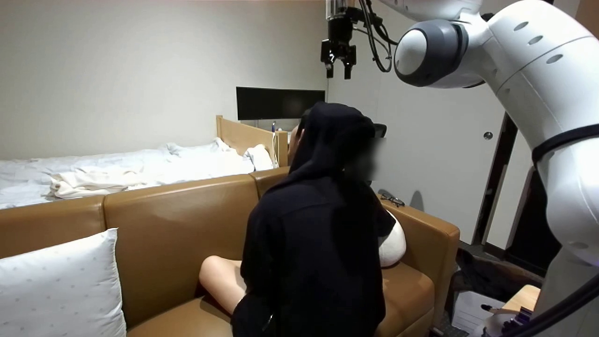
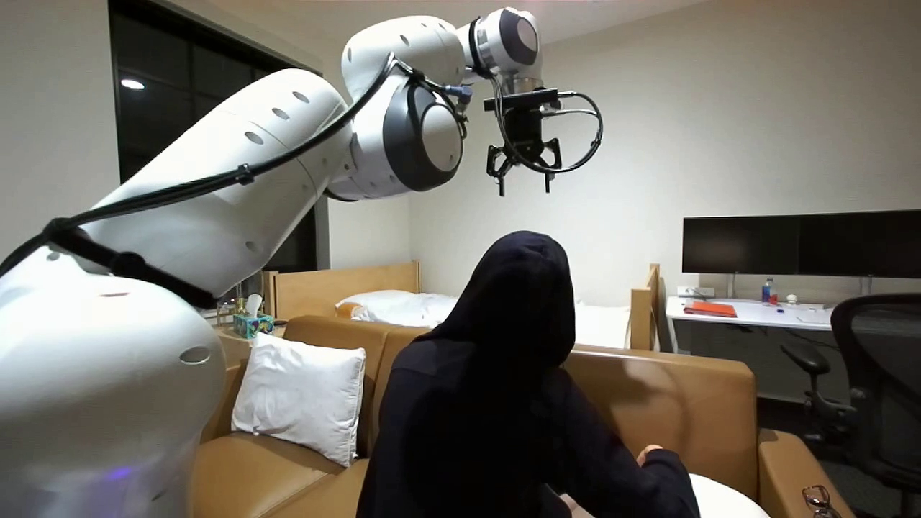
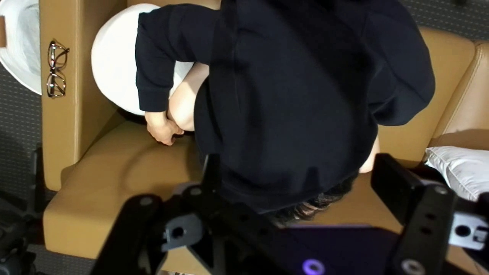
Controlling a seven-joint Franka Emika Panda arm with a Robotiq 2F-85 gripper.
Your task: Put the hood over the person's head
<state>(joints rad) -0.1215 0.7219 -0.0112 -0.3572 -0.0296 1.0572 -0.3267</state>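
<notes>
1. Since in an exterior view the hood (image 1: pixel 323 140) sat over the head (image 1: pixel 294 140), backing off seemed the step; the gripper (image 1: pixel 339 74) hung above it at 12 o'clock, jaws apart.
2. In an exterior view, open air separated jaws and hood; a straight rise seemed best, minding the cable (image 2: pixel 599 131) at 2 o'clock.
3. In the wrist view, the sofa arm (image 3: pixel 60 133) made an edge at 9 o'clock.

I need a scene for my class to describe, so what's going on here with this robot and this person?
A person in a dark hoodie sits on a brown sofa. The hood is up, with some dark hair showing at its edge in the wrist view. The gripper hangs open above the hood, apart from it and holding nothing, so the hooding appears done.
</notes>
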